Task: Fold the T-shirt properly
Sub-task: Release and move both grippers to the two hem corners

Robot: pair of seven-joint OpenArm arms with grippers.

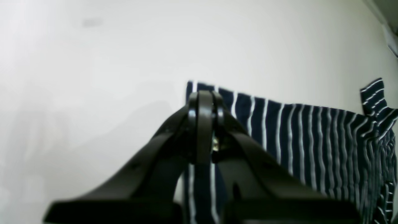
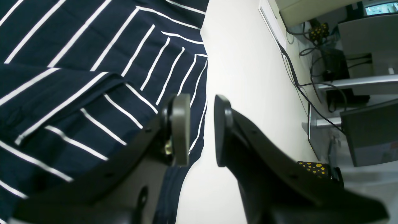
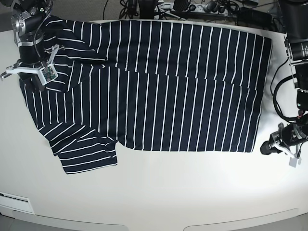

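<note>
Left end effector closed near T-shirt

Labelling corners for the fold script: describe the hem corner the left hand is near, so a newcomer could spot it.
Start from the T-shirt spread across the white table. Follow its straight hem edge on the base view's right, down to the near corner. There the left hand hovers shut and empty by the striped cloth; like the far hem corner, this one lies flat and free.

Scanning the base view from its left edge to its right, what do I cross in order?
Right end effector over the collar end of the T-shirt → the striped T-shirt spread flat across the white table → bare table strip → left end effector, shut, at the shirt's near hem corner.
</note>
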